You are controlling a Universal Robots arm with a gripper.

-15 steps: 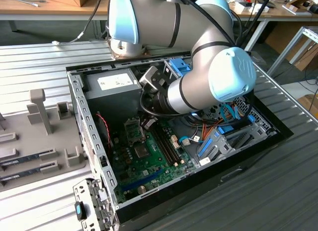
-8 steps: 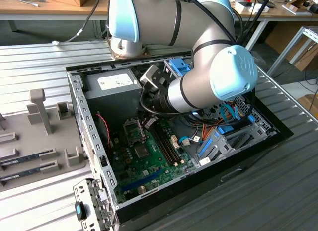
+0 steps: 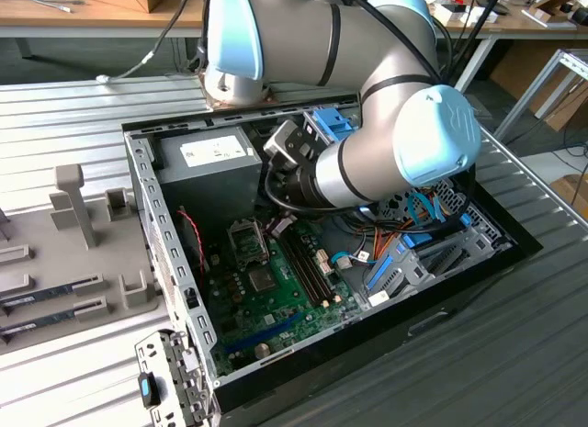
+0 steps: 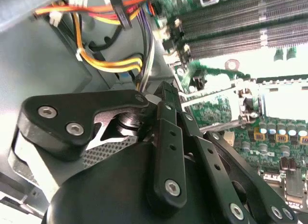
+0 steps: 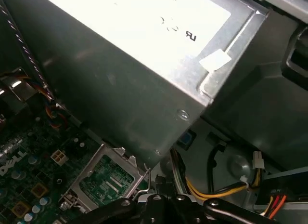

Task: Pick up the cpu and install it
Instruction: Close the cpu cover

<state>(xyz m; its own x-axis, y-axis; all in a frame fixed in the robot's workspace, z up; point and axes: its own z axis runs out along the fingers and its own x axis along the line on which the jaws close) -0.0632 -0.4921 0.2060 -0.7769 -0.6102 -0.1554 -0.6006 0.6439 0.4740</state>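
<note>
The cpu is hidden or out of view. My gripper (image 4: 163, 91) hangs low inside the open computer case, its black fingers drawn together with nothing showing between them. It sits between the power-supply box (image 3: 216, 165) and the socket (image 3: 248, 239) on the green circuit board (image 3: 276, 298). In the second wrist view the socket (image 4: 284, 101) is a metal frame with a glaring bright middle, and a thin metal lever (image 4: 216, 124) runs toward my fingers. In the first wrist view the gripper (image 5: 161, 188) is just beside the socket's metal frame (image 5: 106, 183).
Bundled yellow, orange and red cables (image 4: 110, 65) lie close behind the gripper. Long black memory slots (image 3: 308, 266) run beside the socket. The case's metal wall (image 3: 161, 234) stands on the exterior view's left. Past that wall a grey tray (image 3: 83, 252) holds memory sticks.
</note>
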